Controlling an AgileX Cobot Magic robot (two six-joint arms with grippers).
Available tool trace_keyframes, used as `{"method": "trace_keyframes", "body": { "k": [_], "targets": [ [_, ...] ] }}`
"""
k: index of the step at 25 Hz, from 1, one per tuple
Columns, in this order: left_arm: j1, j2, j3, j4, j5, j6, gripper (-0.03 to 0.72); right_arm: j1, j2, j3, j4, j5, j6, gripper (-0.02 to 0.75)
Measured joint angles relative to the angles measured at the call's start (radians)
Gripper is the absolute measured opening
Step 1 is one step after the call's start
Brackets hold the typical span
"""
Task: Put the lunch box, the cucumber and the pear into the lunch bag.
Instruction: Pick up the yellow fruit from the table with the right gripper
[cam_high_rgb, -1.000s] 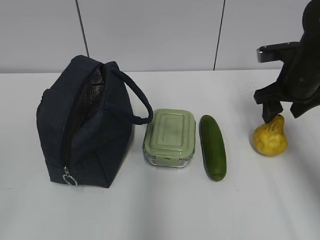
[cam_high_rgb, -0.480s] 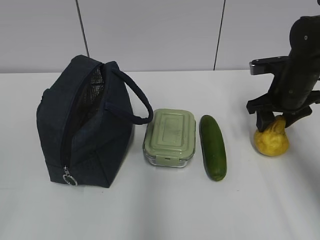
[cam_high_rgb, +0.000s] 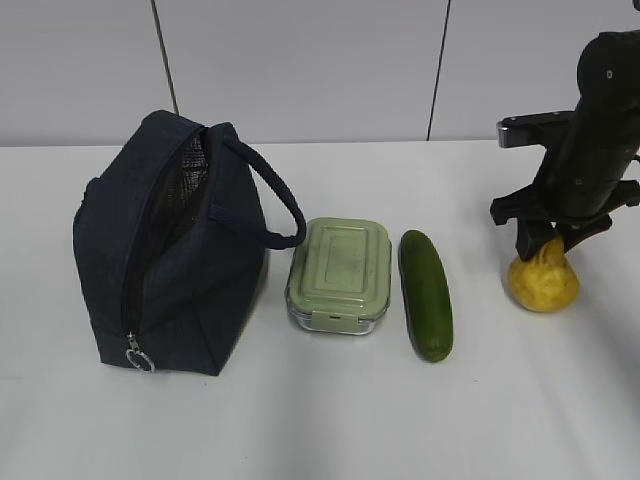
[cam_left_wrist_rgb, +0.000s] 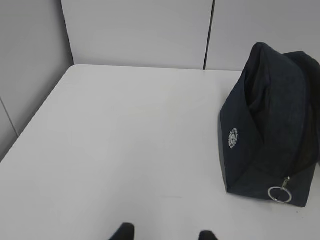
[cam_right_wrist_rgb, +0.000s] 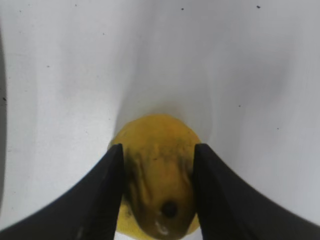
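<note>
Reaching my right gripper (cam_high_rgb: 548, 243) straight down at the table's right, fingers pinching the pear (cam_right_wrist_rgb: 156, 172), left gripper (cam_left_wrist_rgb: 165, 233) hovering high, fingers part open.

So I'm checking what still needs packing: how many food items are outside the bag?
3. The lunch box sits right of the lunch bag, the cucumber beside it, the pear farthest right. The bag's inside isn't visible.

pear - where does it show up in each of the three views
Exterior view: pear at far right on the table, under the right gripper.
Left wrist view: not in it.
Right wrist view: bottom centre, between the fingers.
Shared landmark: the white table.
</note>
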Motion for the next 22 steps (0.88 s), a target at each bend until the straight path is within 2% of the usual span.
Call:
{"method": "trace_keyframes", "body": {
  "k": [10,22],
  "targets": [
    [0.000,0.000,0.000,0.000,0.000,0.000,0.242,0.000,0.002,-0.025,0.008,0.067,0.000,0.280],
    [0.000,0.000,0.000,0.000,0.000,0.000,0.242,0.000,0.002,-0.031,0.026,0.075,-0.008,0.272]
  ]
}}
